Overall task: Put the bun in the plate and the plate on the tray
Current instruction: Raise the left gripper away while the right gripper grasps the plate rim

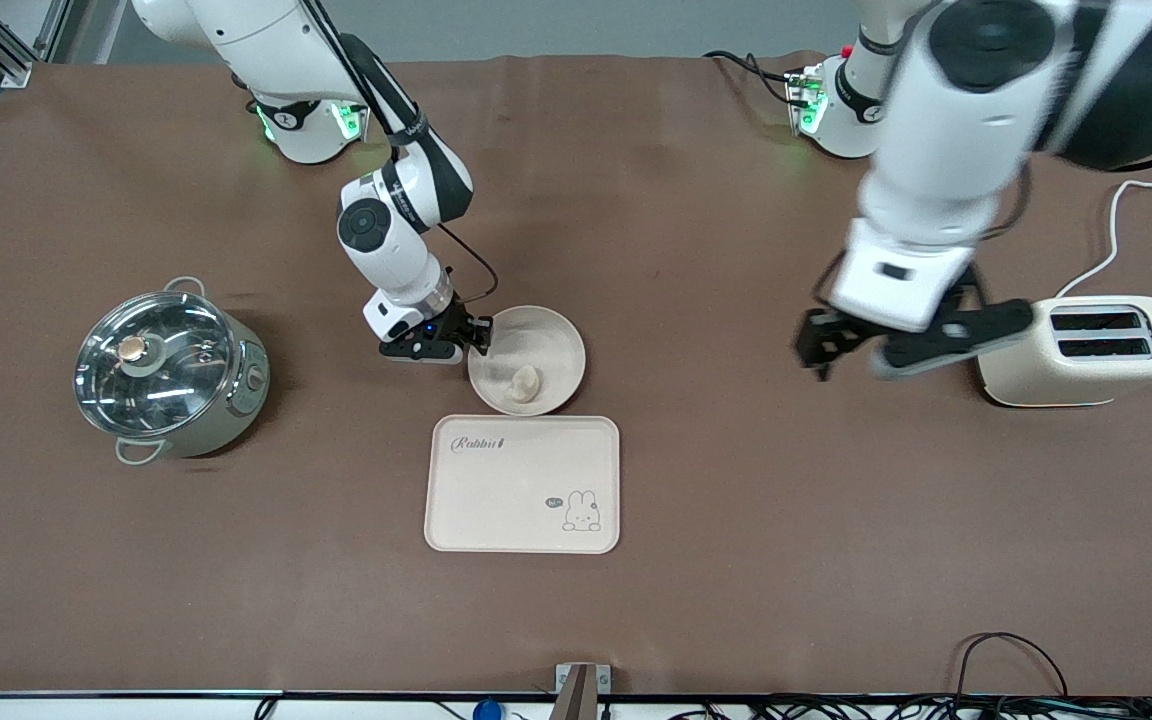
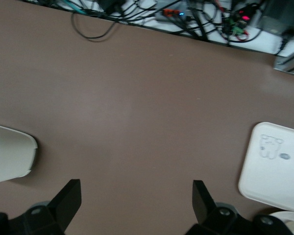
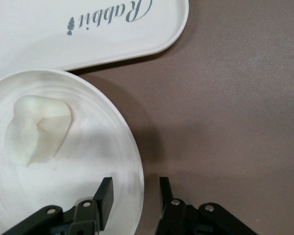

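The bun (image 1: 526, 383) (image 3: 36, 134) lies in the round plate (image 1: 561, 340) (image 3: 100, 147). The plate rests on the table, just farther from the front camera than the tray (image 1: 516, 490) (image 3: 49, 39), and close to the tray's edge. My right gripper (image 1: 481, 335) (image 3: 135, 191) is low at the plate's rim on the right arm's side. One finger is inside the dish and one outside, with a gap on each side of the rim. My left gripper (image 1: 866, 350) (image 2: 135, 196) hangs open over bare table beside the toaster, holding nothing.
A cream toaster (image 1: 1086, 350) (image 2: 10, 156) stands toward the left arm's end of the table. A steel pot with a glass lid (image 1: 171, 375) sits toward the right arm's end. Cables run along the table edge nearest the front camera (image 2: 186, 19).
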`<state>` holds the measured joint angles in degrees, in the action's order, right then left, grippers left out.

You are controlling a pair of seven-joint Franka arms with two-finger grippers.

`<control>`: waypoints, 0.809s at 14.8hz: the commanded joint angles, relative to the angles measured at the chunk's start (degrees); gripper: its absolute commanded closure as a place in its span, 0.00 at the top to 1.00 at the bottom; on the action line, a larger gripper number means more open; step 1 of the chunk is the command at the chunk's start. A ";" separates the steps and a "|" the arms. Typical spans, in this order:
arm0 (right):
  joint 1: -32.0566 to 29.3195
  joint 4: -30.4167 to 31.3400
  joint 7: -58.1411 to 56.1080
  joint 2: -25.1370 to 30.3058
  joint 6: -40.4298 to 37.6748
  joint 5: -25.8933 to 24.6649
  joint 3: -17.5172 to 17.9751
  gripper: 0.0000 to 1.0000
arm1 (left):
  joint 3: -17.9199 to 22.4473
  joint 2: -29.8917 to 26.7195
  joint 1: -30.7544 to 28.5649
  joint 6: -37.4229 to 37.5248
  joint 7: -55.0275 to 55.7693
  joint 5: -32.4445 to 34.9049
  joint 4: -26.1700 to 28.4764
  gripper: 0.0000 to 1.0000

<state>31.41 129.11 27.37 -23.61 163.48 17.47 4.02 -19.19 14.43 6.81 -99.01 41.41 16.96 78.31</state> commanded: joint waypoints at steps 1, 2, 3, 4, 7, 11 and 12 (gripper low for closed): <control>0.49 -1.67 -0.12 -1.00 0.00 2.22 0.02 0.38 | -0.41 -3.96 -3.98 2.84 -6.14 -3.24 1.76 1.00; 0.41 -1.67 -0.12 -1.00 -0.09 2.22 0.02 0.32 | -0.41 -5.19 -5.48 4.16 -8.60 -4.64 1.76 1.00; 0.14 -1.67 -0.12 -1.00 -0.09 2.22 0.02 0.23 | 0.72 -6.94 -5.66 5.30 -11.85 -7.01 1.93 1.00; 0.06 -1.67 -0.12 -1.00 -0.09 2.22 0.02 0.18 | 3.60 -8.87 -5.23 5.58 -15.45 -8.68 2.72 1.00; 0.23 -1.49 -0.39 -1.52 0.34 2.22 -0.07 0.08 | 9.16 -13.63 -4.70 6.19 -26.17 -12.55 6.59 1.00; 0.14 -1.49 -0.04 -1.35 -0.18 2.31 0.11 0.01 | 11.45 -17.06 -4.70 10.56 -32.44 -15.28 8.26 1.00; 0.14 -1.49 0.31 -0.92 -0.27 2.31 0.20 0.01 | 11.37 -17.33 -4.70 13.20 -32.53 -16.07 8.09 1.00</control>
<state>31.44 127.89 27.39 -24.63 163.43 18.31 3.99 -8.21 -0.45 1.66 -89.10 10.07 2.75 84.51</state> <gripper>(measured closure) 0.956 0.000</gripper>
